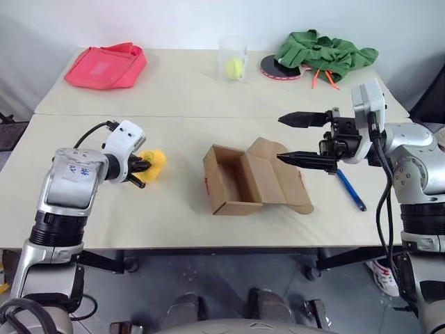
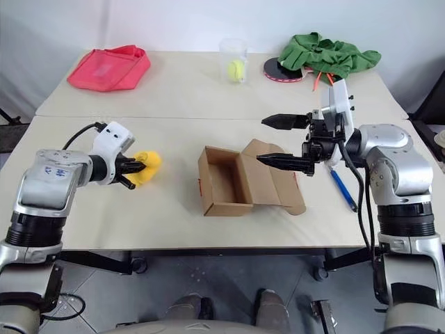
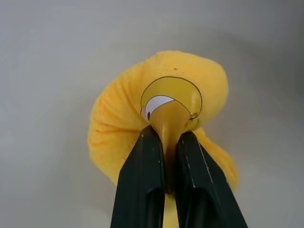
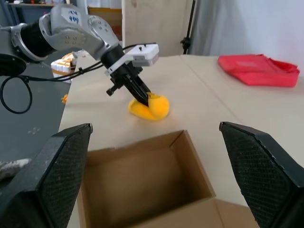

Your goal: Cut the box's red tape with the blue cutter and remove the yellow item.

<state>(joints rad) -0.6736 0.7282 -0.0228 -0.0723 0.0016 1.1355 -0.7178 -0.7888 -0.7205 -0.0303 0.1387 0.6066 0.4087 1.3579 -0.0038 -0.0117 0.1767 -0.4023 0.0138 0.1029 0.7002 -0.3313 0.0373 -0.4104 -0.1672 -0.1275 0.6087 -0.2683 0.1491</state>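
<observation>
Arms reach in from both sides of the pale worktop (image 1: pixel 174 90). The left arm stretches forward and angles down, its left pincer (image 1: pixel 144 170) clenched on the yellow item (image 1: pixel 156 161), which sits on the worktop to the left of the box (image 1: pixel 236 182); in the left wrist view the two black fingers (image 3: pixel 142 185) pinch a fold of the soft yellow plush (image 3: pixel 156 109) between them. Whether the plush is pressed onto the surface or just lifted cannot be told.

The right arm bends at the elbow with its wrist turned inward, so the right pincer (image 1: pixel 286 139) points level toward the robot's left, fingers spread wide and holding nothing, hovering above the box's opened flaps. The box lies open with its hollow facing up, a sliver of the red tape (image 1: pixel 206 183) showing on its left wall; most of that patch is hidden by the angle. The blue cutter (image 1: pixel 351 189) lies on the worktop to the right of the box, its upper end covered by the right wrist.

At the far edge lie a red cloth bag (image 1: pixel 106 66), a clear cup (image 1: pixel 233 58) and green cloth (image 1: pixel 323 52).
</observation>
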